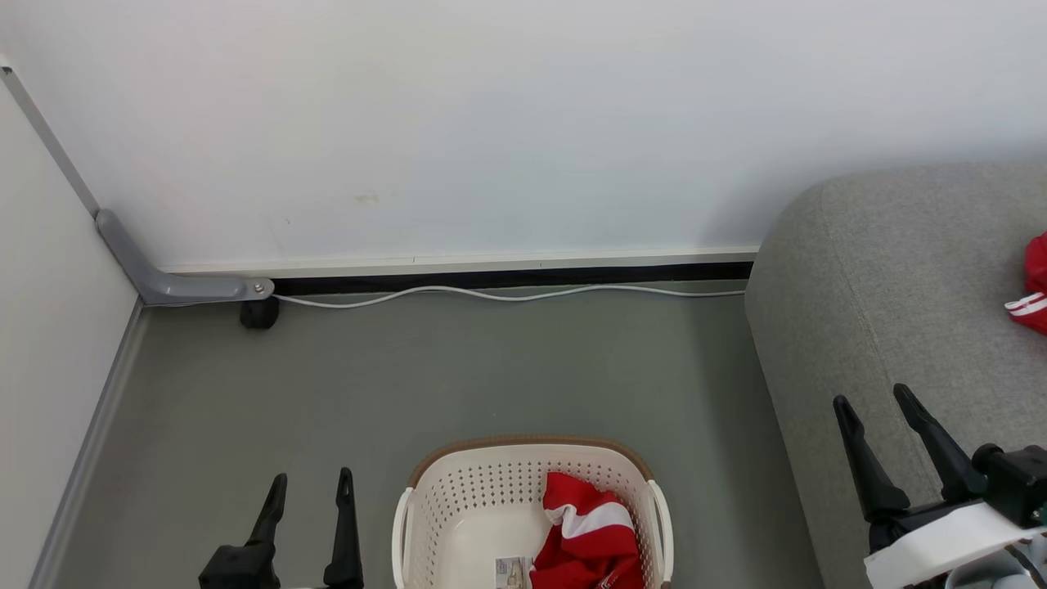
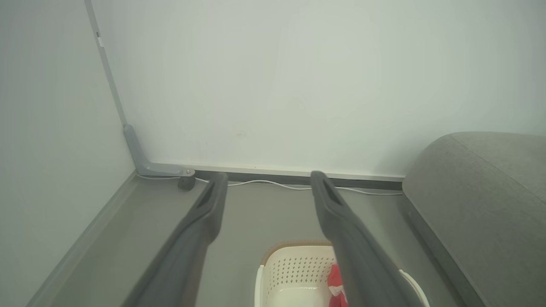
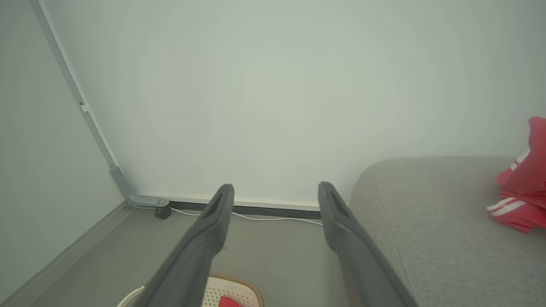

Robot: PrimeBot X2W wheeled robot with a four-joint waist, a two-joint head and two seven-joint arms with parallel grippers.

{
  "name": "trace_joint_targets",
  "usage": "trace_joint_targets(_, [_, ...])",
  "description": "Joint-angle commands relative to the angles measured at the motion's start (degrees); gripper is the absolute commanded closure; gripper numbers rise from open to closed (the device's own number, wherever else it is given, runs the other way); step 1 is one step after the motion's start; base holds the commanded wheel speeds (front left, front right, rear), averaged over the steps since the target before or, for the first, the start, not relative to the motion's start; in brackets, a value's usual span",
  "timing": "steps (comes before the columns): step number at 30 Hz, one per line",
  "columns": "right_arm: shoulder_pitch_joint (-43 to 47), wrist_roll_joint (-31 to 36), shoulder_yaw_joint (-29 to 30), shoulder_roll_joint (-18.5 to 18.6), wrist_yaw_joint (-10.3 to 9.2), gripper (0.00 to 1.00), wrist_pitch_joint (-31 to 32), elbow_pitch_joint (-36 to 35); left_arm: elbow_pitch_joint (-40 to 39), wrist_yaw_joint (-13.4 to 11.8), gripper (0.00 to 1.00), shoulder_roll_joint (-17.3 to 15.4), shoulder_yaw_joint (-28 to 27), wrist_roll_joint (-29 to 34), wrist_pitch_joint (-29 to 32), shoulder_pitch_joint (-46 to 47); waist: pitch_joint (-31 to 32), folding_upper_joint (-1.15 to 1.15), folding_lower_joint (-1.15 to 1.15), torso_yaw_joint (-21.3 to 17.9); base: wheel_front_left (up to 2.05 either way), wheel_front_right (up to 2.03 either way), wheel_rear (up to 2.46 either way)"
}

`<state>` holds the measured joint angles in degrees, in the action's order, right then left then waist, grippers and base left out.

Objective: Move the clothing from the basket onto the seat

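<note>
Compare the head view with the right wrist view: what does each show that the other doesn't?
The head view adds the left gripper, open, to the left of the basket, plus the basket's inside with its label and most of the red garment there. The right wrist view adds more of the second garment lying on the sofa, including its upper fold. Both share the right gripper with fingers apart, the basket, the sofa, both garments and the white cable along the wall.
</note>
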<state>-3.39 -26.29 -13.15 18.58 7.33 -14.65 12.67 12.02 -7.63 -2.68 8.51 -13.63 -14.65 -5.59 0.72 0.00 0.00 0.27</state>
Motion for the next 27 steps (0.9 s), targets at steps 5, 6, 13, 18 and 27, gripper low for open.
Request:
trace_joint_targets(5, [-0.49,0.97,-0.65,0.62,0.16,0.00,-0.35,-0.82,-1.42,-0.45,0.00,-0.21,-1.33,-0.37,-0.35,0.77,0.16,0.00,0.00,-0.10,0.00,0.00,0.00])
trace_joint_targets(6, [-0.51,0.93,-0.65,0.58,0.16,0.00,-0.35,-0.75,-1.39,-0.46,0.00,-0.21,-1.30,-0.43,-0.35,0.74,0.14,0.00,0.00,-0.12,0.00,0.00,0.00])
trace_joint_targets(13, [-0.70,0.29,-0.40,0.26,0.16,0.00,-0.35,-0.48,-1.25,-0.55,0.00,-0.21,-0.79,-0.84,-0.35,0.81,-0.15,0.00,0.00,-0.12,0.00,0.00,0.00])
trace_joint_targets(18, [-0.86,0.11,-0.21,0.24,0.16,0.00,-0.35,-0.74,-1.27,-0.99,0.00,-0.20,0.15,-1.88,-0.35,0.82,-1.00,0.00,0.00,-0.24,0.00,0.00,0.00])
trace_joint_targets(27, [-2.60,-1.61,0.92,2.08,0.16,0.00,-0.35,-3.80,-0.76,-3.47,0.00,-0.20,5.36,-3.50,-0.35,2.86,-7.22,0.00,0.00,-1.14,0.00,0.00,0.00])
